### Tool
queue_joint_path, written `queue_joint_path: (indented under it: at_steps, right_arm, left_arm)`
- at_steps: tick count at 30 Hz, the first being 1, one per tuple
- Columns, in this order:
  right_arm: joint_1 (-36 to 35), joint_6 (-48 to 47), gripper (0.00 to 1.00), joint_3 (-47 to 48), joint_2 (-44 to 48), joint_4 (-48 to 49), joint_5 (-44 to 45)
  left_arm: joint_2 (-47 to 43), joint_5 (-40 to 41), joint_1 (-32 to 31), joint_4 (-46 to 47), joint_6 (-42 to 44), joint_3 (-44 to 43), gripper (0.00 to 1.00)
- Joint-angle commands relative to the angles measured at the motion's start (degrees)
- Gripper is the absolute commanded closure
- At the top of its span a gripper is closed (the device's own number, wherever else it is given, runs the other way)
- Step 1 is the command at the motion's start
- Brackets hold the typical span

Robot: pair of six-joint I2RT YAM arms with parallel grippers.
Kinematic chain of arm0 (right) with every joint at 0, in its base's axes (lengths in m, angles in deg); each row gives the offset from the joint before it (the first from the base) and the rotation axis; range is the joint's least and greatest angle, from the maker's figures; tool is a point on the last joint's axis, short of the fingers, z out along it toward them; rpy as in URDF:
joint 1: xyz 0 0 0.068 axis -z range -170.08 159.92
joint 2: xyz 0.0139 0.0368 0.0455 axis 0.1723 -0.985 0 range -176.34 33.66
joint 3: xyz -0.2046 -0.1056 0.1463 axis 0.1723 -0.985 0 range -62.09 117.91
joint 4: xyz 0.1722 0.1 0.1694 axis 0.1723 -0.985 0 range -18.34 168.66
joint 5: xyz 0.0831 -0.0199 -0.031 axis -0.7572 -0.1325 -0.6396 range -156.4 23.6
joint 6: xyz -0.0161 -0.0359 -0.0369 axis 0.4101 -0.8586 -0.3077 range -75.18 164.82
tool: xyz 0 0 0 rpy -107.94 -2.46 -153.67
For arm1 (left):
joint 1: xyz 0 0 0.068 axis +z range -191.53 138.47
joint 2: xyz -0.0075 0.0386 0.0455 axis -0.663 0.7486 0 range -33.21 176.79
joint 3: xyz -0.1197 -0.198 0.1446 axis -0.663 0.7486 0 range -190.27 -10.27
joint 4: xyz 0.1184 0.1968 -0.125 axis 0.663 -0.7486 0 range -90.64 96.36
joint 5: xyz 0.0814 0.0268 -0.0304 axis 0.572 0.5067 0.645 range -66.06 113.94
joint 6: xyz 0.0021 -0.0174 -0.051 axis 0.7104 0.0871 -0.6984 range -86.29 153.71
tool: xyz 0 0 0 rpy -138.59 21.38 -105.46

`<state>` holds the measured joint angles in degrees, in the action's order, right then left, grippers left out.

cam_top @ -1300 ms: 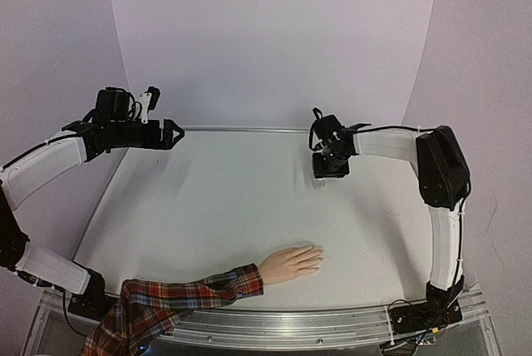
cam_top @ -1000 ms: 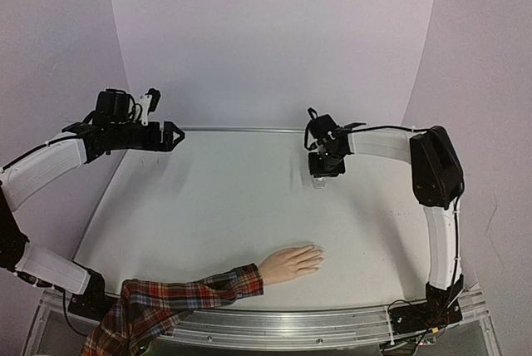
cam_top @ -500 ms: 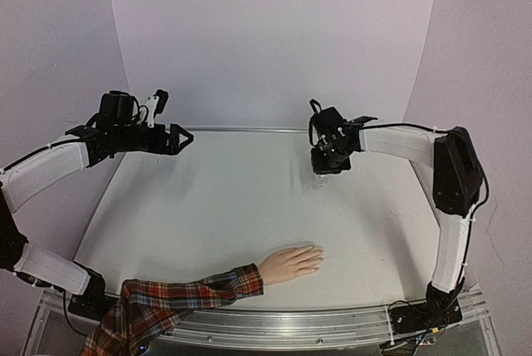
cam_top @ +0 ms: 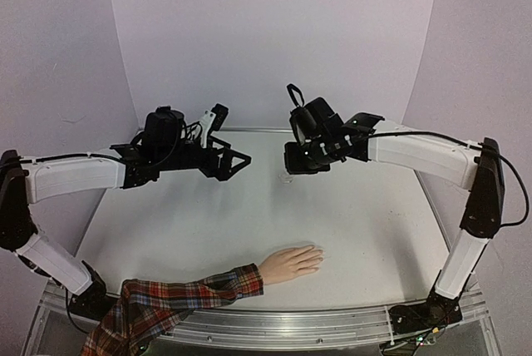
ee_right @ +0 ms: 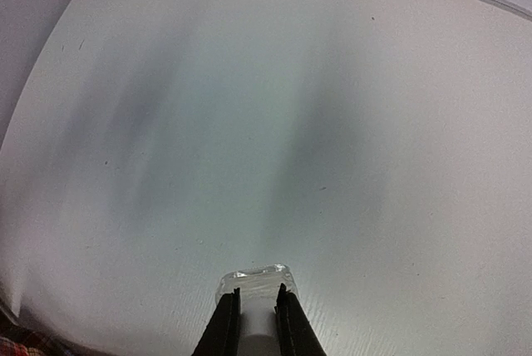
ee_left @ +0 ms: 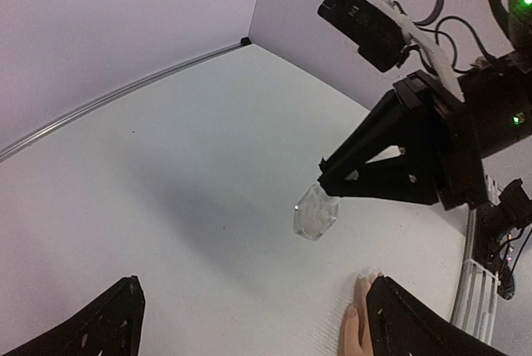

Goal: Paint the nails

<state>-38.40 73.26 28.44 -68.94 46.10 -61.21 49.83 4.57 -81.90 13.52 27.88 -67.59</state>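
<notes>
The pale mannequin hand point(cam_top: 291, 262) lies flat near the table's front edge, its red plaid sleeve point(cam_top: 174, 299) trailing to the left. The nails point(cam_top: 317, 257) on its fingertips are barely distinguishable from the skin; the fingertips point(ee_left: 364, 277) also show in the left wrist view. My right gripper point(cam_top: 293, 166) hangs above the table's middle back, shut on a small clear plastic object. My left gripper point(cam_top: 237, 163) is open and empty, just left of the object and pointing at it.
The white table point(cam_top: 183, 223) has a metal rail along its back point(cam_top: 249, 130) and front point(cam_top: 316, 323) edges. Purple backdrop walls close in behind and on both sides. The right arm's links point(cam_top: 465, 206) rise along the right side.
The right gripper closed on the object, lifted it off the table and carried it left. The left arm swung right toward the middle, its open gripper now close to the object.
</notes>
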Motion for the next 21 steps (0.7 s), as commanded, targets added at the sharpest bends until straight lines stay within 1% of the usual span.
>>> queue_joint_path:
  at_steps: [1,5,6,8,10,11,14,18,21]
  right_arm:
    - [-2.03,4.71,0.99,1.55,2.32,2.33,0.12]
    - [-3.06,6.97,1.00,2.37,2.53,2.41,-0.62]
    - [-3.35,7.31,1.00,2.65,2.52,2.46,-0.48]
    - [-4.13,8.01,1.00,3.66,1.95,2.50,0.03]
    - [-4.79,8.46,1.00,5.64,0.69,2.42,-0.26]
    - [-5.11,8.67,1.00,6.64,-0.07,2.42,-0.54]
    - [-6.16,8.94,1.00,10.00,-2.21,2.42,-0.78]
    - [-7.00,8.82,1.00,12.50,-4.08,2.32,-0.05]
    - [-7.30,8.55,1.00,13.44,-4.76,1.75,0.88]
  left_arm:
    - [1.65,-0.17,-0.95,6.88,5.12,-0.13,0.07]
    - [-1.51,0.18,-1.31,14.87,7.70,8.47,0.09]
    - [-2.02,0.07,-1.93,15.58,9.74,9.44,0.10]
    - [-2.66,0.95,-3.47,15.74,12.67,10.11,0.13]
    - [-2.21,0.68,-4.03,16.46,12.91,10.30,0.21]
    - [-1.64,0.21,-4.12,16.58,12.94,10.18,0.23]
    - [0.41,-0.56,-4.28,18.27,13.00,10.28,0.28]
    - [2.67,0.81,-4.30,22.09,14.29,11.01,0.33]
    - [3.75,1.00,-4.32,23.61,15.24,11.25,0.41]
